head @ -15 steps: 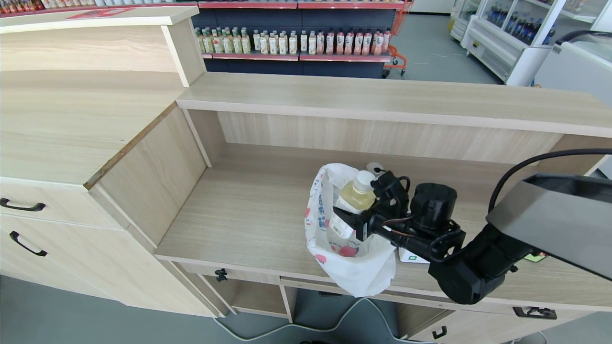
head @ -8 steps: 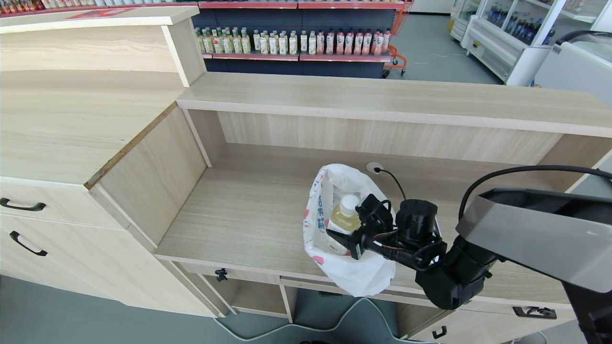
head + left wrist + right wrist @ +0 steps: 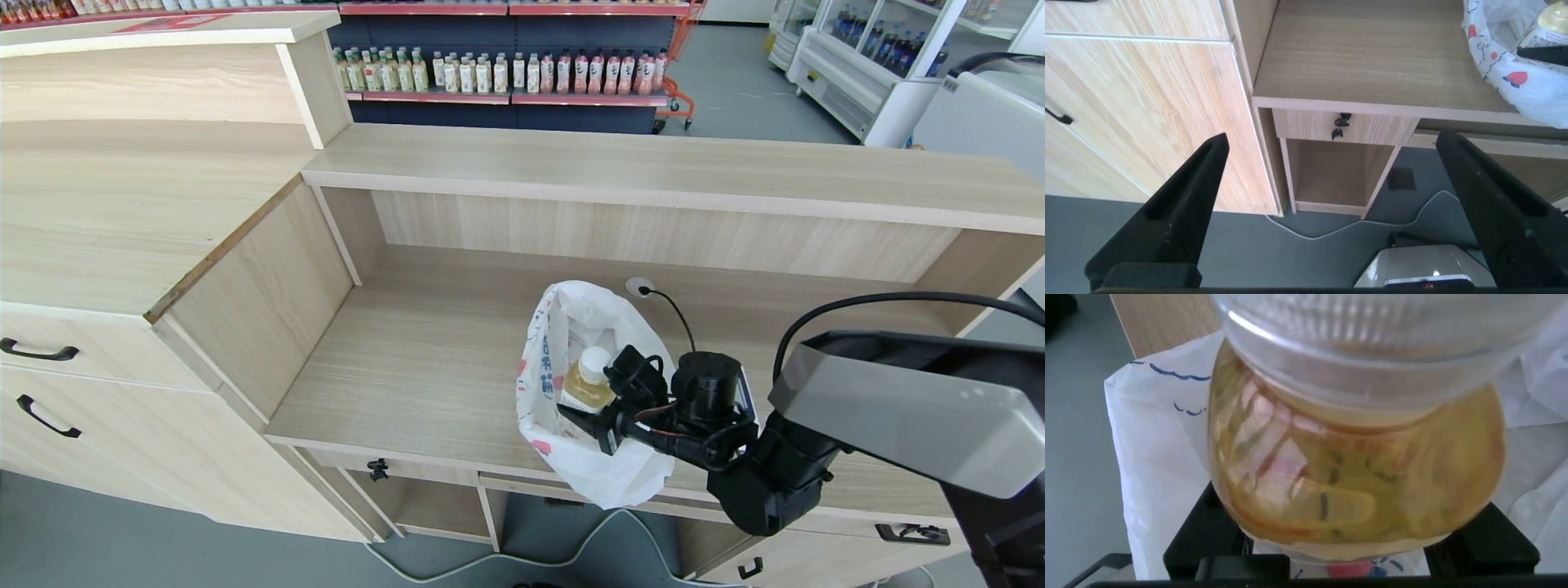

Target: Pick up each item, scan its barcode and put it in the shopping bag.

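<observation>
A white shopping bag with red and blue prints stands open at the front edge of the counter's lower shelf. My right gripper reaches into its mouth, opening around a bottle of yellowish drink with a white cap. The bottle sits between the black fingers, with the bag behind it. My left gripper hangs open above the counter's front edge, holding nothing; the bag shows off to one side of it.
A black cable runs from a round port at the back of the wooden shelf. A raised counter top overhangs behind, a cabinet with drawers stands to the left. Store shelves of bottles line the background.
My right gripper has lowered the bottle from above the bag's mouth down into the bag. The left arm has not visibly moved.
</observation>
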Robot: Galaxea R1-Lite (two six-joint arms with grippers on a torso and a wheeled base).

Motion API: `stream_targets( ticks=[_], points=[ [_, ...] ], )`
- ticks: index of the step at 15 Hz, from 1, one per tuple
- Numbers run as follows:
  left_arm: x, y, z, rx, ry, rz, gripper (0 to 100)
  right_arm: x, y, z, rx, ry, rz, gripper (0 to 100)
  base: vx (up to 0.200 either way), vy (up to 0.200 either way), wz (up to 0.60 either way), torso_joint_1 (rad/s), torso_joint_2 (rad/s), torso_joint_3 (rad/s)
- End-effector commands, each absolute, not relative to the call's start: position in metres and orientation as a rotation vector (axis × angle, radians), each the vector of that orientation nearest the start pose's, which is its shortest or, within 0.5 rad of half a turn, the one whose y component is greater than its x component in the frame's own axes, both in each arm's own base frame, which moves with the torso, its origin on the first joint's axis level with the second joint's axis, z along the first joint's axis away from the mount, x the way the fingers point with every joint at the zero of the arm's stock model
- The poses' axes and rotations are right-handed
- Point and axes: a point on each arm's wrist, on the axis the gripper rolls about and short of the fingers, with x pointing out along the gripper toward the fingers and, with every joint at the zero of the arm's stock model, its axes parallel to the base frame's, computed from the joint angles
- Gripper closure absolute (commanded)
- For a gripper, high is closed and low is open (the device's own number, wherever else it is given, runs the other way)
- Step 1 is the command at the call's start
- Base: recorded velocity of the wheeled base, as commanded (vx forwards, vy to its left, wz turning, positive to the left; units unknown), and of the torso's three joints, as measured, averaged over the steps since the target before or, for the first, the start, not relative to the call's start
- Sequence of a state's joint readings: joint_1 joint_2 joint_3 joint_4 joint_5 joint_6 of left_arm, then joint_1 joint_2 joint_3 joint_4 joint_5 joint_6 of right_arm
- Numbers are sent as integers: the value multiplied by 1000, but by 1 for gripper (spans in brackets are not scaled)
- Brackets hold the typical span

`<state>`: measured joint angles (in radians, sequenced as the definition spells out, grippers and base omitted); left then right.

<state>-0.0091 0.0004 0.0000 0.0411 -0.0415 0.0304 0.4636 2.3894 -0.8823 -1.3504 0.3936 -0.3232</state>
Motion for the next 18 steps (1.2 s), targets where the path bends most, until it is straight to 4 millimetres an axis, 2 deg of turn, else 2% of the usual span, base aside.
stream_targets(
  ticks=[1,4,6,10,12,13,14,16,18],
  points=[
    [-23,-1,71,30,41,-51,0,359,187,24,-304,13,868,0,0,0,0,0,0,0],
    [-23,-1,71,30,41,-51,0,358,181,49,-254,-19,854,0,0,0,0,0,0,0],
    [-23,-1,71,30,41,-51,0,351,167,80,-161,-37,858,0,0,0,0,0,0,0],
    [-23,-1,71,30,41,-51,0,327,138,121,-115,-57,807,0,0,0,0,0,0,0],
    [-23,-1,71,30,41,-51,0,301,110,154,-83,-71,748,0,0,0,0,0,0,0],
    [-23,-1,71,30,41,-51,0,282,94,172,-65,-68,711,0,0,0,0,0,0,0],
    [-23,-1,71,30,41,-51,0,267,78,182,-59,-56,652,0,0,0,0,0,0,0],
    [-23,-1,71,30,41,-51,0,244,41,187,-59,13,389,0,0,0,0,0,0,0],
    [-23,-1,71,30,41,-51,0,227,9,190,-41,57,207,0,0,0,0,0,0,0]
  ],
)
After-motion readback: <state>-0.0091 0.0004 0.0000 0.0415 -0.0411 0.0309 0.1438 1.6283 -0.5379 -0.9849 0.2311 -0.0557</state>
